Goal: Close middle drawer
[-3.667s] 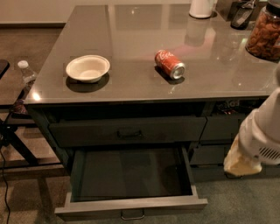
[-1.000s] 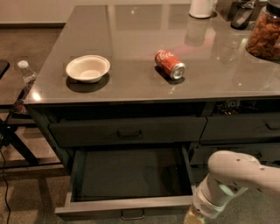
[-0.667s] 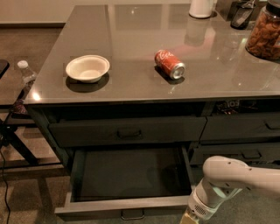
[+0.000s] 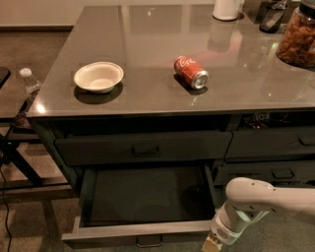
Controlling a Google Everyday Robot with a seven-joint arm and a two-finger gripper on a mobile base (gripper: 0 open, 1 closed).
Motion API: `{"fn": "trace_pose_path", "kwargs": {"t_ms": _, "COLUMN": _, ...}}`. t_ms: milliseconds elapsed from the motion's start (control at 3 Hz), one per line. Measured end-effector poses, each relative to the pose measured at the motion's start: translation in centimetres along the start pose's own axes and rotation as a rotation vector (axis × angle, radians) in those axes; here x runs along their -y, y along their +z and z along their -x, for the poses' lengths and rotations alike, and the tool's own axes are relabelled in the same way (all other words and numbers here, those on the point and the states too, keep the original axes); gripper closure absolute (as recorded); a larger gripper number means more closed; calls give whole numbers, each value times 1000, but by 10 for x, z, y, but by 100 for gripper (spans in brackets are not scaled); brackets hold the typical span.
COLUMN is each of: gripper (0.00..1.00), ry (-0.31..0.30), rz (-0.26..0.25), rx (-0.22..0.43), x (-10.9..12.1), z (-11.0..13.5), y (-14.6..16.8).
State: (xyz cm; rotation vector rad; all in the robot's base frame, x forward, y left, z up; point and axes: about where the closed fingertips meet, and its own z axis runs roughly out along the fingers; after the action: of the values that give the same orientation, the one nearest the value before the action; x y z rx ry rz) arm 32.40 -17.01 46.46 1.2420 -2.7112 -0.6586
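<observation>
Beyond the gripper [image 4: 211, 244], low at its front, the grey countertop [image 4: 147, 49] carries a red can [image 4: 191, 72], a white bowl [image 4: 98, 76] leftward, perhaps a snack jar [image 4: 297, 37] rightward

You have a dark grey cabinet [image 4: 147, 88] with a glossy top catching room light, on brown carpet [image 4: 29, 221], a pale wall [image 4: 39, 14] behind at upper left. A black frame [image 4: 15, 156] stands left; the gripper [image 4: 212, 244] hangs low at bottom right.

Middle drawer [image 4: 147, 196] standing open, pincer [image 4: 212, 244] low beside its front corner, red can [image 4: 190, 72] and white bowl [image 4: 99, 76] on countertop [image 4: 147, 34]
</observation>
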Motion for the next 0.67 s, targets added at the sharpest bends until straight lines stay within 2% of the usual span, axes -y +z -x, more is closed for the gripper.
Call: {"fn": "trace_pose_path", "kwargs": {"t_ms": 667, "gripper": 100, "ry": 47, "rz": -90, "rx": 32, "x": 39, "z": 15, "y": 4}}
